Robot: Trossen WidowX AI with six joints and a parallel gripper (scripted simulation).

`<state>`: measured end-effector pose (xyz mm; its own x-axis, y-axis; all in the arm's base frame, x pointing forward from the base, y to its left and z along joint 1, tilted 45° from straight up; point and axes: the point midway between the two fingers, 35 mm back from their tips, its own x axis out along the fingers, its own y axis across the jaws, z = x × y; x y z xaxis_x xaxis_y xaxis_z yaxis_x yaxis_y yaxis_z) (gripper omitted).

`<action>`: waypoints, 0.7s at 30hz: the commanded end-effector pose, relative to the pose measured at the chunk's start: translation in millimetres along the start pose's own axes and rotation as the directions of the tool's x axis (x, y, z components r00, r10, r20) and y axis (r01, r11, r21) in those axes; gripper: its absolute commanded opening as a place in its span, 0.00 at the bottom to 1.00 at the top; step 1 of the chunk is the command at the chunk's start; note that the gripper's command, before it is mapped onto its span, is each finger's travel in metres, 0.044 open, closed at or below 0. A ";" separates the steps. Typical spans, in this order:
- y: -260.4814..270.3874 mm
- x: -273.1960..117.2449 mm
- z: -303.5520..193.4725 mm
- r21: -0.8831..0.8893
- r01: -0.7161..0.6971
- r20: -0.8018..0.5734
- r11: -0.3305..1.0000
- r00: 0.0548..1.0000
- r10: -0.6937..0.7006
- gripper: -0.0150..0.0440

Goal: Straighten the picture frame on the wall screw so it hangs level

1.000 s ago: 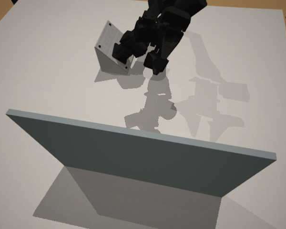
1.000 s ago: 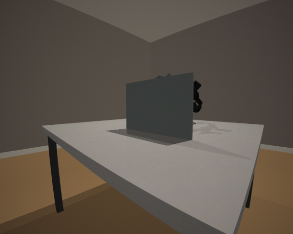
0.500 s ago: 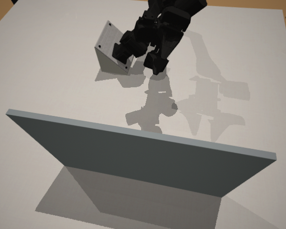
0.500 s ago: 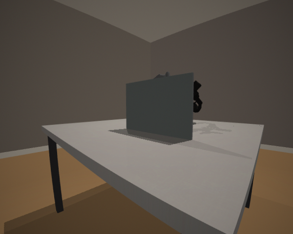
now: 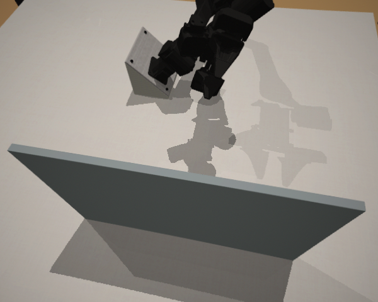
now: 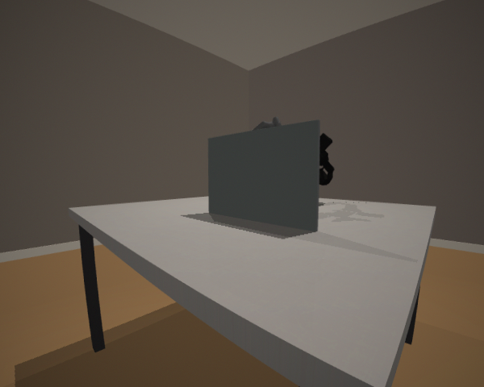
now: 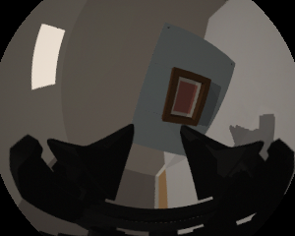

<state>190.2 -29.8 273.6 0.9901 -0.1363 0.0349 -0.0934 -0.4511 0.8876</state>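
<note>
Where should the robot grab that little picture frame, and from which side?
Probably by the brown border of the picture frame, coming from the front: the panel backs it. The frame is a flat rectangle, so opposite border edges offer parallel faces for the open gripper. I'd avoid the picture inside.
</note>
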 end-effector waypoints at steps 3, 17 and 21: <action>-19.7 36.6 2.4 0.083 0.012 0.005 0.996 1.000 -0.013 0.69; -41.2 59.1 -0.1 0.155 0.010 0.002 0.988 1.000 -0.010 0.69; -42.0 59.3 2.2 0.155 0.010 0.002 0.988 1.000 -0.011 0.69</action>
<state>251.6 -20.6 241.3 0.9901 -0.1359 0.0337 -0.1072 -0.5810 0.8068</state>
